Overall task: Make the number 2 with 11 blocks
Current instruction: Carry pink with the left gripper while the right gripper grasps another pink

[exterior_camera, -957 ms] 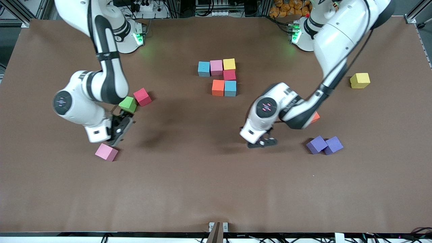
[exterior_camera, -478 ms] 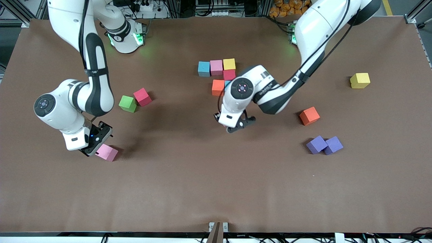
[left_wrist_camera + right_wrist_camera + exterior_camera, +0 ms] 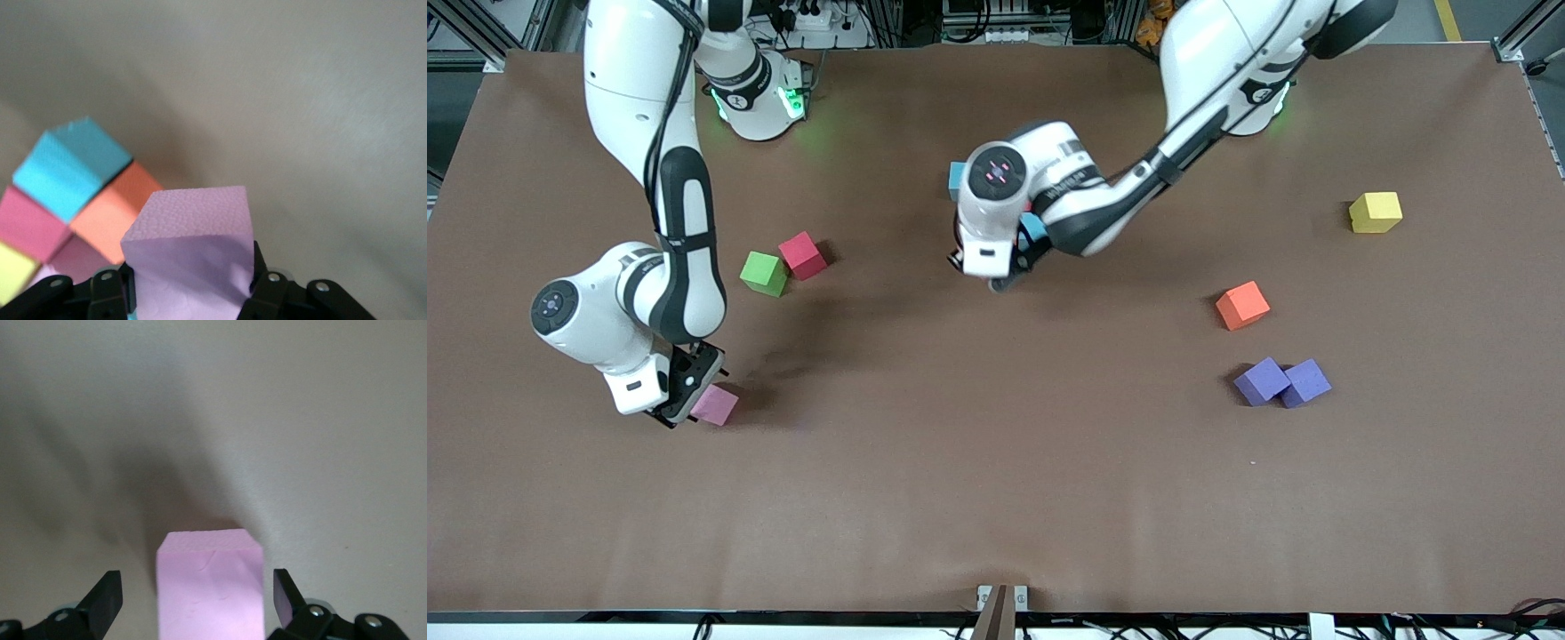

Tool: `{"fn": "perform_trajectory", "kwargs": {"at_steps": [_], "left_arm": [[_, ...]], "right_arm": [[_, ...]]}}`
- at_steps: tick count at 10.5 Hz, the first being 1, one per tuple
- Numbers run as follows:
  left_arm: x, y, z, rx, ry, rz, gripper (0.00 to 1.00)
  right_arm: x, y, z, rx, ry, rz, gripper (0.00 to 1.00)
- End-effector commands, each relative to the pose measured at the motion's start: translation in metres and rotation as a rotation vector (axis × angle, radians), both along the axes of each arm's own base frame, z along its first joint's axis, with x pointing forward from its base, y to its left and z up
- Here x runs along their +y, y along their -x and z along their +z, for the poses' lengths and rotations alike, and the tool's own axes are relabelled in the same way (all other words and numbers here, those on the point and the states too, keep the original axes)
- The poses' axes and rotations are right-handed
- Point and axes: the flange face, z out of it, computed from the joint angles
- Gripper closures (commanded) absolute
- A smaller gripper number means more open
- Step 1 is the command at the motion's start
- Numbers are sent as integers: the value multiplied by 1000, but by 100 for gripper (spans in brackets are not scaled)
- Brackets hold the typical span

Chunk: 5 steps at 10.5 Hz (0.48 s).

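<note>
- Your left gripper [image 3: 190, 293] is clamped on a pink cube [image 3: 190, 250] and hangs over the partly built number 2 [image 3: 73, 200], where a light blue cube [image 3: 70, 170], an orange one [image 3: 113, 210] and a red one [image 3: 30, 227] show in the left wrist view.
- In the front view your left arm covers most of that group.
- Your right gripper [image 3: 193, 597] stands low with its fingers [image 3: 107, 597] spread apart, one on each side of a second pink cube [image 3: 716, 405] on the table, not pressing it.
- Loose cubes: green [image 3: 764, 273] touching red [image 3: 802, 255]; orange [image 3: 1242, 305]; yellow [image 3: 1375, 212].
- Two purple cubes [image 3: 1282, 382] lie side by side.
</note>
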Motion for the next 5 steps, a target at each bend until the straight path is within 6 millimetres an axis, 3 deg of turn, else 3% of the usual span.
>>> {"fn": "perform_trajectory", "kwargs": {"at_steps": [1,5], "left_arm": [[-18,24,3,33,-30,188,57],[-46,70,-12,43,-14,419,58]], "right_arm": [[-2,-11,-3,-28,-2,18,0],[-22,-7,-21,-24,-27,-43,0]]}}
